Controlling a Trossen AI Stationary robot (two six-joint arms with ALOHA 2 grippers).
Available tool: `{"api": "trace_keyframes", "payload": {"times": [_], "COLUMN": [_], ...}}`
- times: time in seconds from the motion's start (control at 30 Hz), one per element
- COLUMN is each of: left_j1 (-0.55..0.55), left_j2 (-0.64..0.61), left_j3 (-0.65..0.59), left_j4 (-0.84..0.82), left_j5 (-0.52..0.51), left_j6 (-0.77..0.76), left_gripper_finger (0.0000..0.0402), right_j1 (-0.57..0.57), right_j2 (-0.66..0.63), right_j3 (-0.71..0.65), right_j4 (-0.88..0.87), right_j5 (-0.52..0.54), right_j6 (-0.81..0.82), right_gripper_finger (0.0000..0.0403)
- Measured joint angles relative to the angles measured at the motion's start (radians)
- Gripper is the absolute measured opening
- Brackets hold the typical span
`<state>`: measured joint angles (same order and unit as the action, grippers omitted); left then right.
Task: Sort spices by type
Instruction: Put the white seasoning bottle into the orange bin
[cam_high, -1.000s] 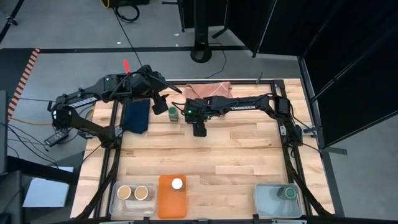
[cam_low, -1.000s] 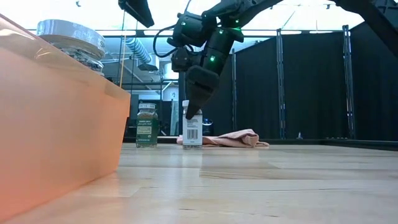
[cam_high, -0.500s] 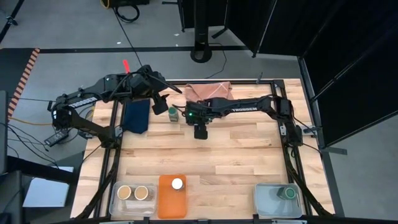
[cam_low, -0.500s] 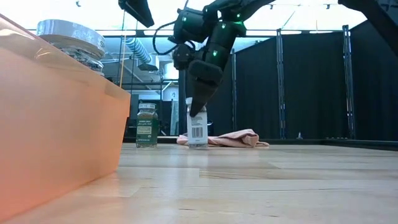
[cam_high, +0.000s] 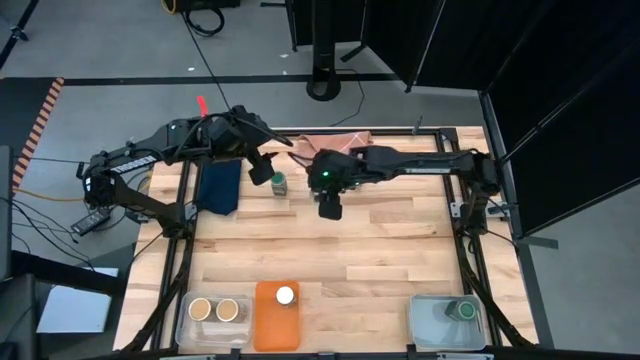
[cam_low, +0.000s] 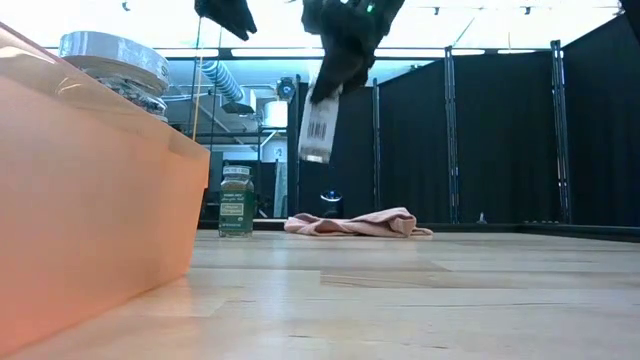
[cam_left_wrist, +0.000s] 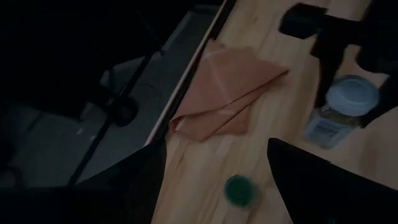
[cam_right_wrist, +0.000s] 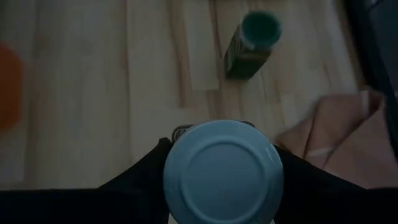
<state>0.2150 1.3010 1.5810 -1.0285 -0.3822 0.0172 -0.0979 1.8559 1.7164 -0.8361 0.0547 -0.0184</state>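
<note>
Three bins along near table edge: clear bin (cam_high: 218, 318) with two tan-lidded jars (cam_high: 215, 310), orange bin (cam_high: 277, 322) with one white-lidded jar (cam_high: 286, 295), right clear bin (cam_high: 447, 324) with one green-lidded jar (cam_high: 465, 310). Broad bare wood mid-table. Second green-lidded jar (cam_high: 279, 183) standing near far edge, beside pink cloth (cam_high: 335, 146). Right gripper (cam_high: 330, 207) pinching second white-lidded jar (cam_low: 317, 129), now lifted clear of wood, on it a second ago. Left gripper (cam_high: 262, 171) spread above green-lidded jar, holding nothing.

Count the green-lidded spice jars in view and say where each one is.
2. One green-lidded jar stands on the table near the pink cloth; the other sits in the clear bin at the near right corner.
</note>
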Motion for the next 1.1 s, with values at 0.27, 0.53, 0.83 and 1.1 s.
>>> {"api": "trace_keyframes", "payload": {"times": [0.27,0.53,0.83,1.1], "left_j1": [0.000,-0.041,-0.120,-0.153], "left_j2": [0.000,-0.004,-0.036,-0.054], "left_j3": [0.000,0.000,0.043,0.108], "left_j4": [0.099,0.137,0.175,0.174], "left_j5": [0.112,0.184,0.123,0.097], "left_j6": [-0.048,-0.051,-0.055,-0.090], "left_gripper_finger": [0.0284,0.0284,0.0284,0.0284], "right_j1": [0.042,0.093,0.209,0.260], "right_j2": [-0.142,-0.211,-0.128,-0.038], "right_j3": [0.000,0.001,0.000,0.000], "right_j4": [-0.023,0.006,0.171,0.341], "right_j5": [0.023,0.053,-0.031,-0.142], "right_j6": [0.023,0.097,0.106,0.132], "right_gripper_finger": [0.0202,0.0202,0.0202,0.0202]}}
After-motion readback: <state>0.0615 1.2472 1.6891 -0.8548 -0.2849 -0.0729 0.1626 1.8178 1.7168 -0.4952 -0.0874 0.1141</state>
